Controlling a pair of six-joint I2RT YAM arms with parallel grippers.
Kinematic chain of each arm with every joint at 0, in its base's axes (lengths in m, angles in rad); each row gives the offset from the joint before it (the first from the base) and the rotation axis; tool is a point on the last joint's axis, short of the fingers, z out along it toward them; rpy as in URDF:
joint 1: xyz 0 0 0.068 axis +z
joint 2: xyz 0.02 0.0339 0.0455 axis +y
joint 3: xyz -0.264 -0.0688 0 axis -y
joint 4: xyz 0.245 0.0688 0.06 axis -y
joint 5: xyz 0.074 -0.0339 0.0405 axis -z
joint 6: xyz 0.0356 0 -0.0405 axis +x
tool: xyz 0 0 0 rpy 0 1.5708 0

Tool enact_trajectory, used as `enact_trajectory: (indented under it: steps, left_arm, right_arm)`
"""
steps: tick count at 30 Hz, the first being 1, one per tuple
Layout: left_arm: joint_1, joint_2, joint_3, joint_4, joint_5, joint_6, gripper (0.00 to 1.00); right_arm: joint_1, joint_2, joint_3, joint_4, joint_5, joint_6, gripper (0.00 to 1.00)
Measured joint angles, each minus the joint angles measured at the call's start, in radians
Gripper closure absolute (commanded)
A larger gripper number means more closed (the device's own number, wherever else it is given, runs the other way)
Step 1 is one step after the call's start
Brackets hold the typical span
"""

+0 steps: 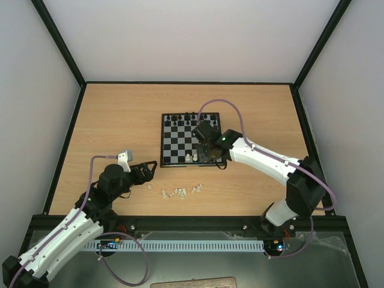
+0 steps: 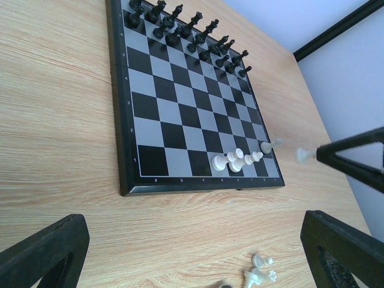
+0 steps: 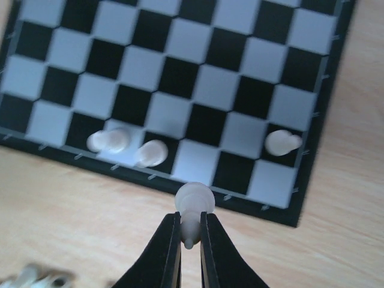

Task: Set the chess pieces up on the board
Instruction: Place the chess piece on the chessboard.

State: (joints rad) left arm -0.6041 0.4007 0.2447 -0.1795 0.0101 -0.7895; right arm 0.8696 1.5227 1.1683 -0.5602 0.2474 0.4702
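The board (image 1: 180, 141) lies mid-table, with black pieces along its far rows. A few white chess pieces (image 1: 191, 157) stand on its two nearest rows; in the right wrist view they are two at the left (image 3: 129, 147) and one at the right (image 3: 282, 143). My right gripper (image 3: 190, 234) is shut on a white piece (image 3: 195, 204) and holds it over the board's near edge (image 3: 240, 201). From above, this gripper (image 1: 211, 153) is at the board's near right part. My left gripper (image 1: 150, 165) is open and empty, low over the table left of the board. Its fingers (image 2: 42, 255) are spread wide.
Several loose white pieces (image 1: 180, 192) lie on the wood in front of the board, some on their sides; they also show in the left wrist view (image 2: 259, 275). Black pieces (image 2: 192, 30) fill the far rows. The right gripper's fingers (image 2: 357, 159) show at the right edge.
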Motion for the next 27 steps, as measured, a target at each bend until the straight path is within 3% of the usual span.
enact_trajectory:
  steps: [7,27]
  left_arm:
    - [0.000,0.001,0.000,0.000,0.000,0.001,0.01]
    - [0.000,0.001,0.000,0.000,0.000,0.003,0.01]
  right_arm:
    - [-0.138,0.104,0.036,-0.003,0.023,-0.040,0.94]
    - [-0.190,0.271,0.099,0.028,-0.018,-0.083,0.93]
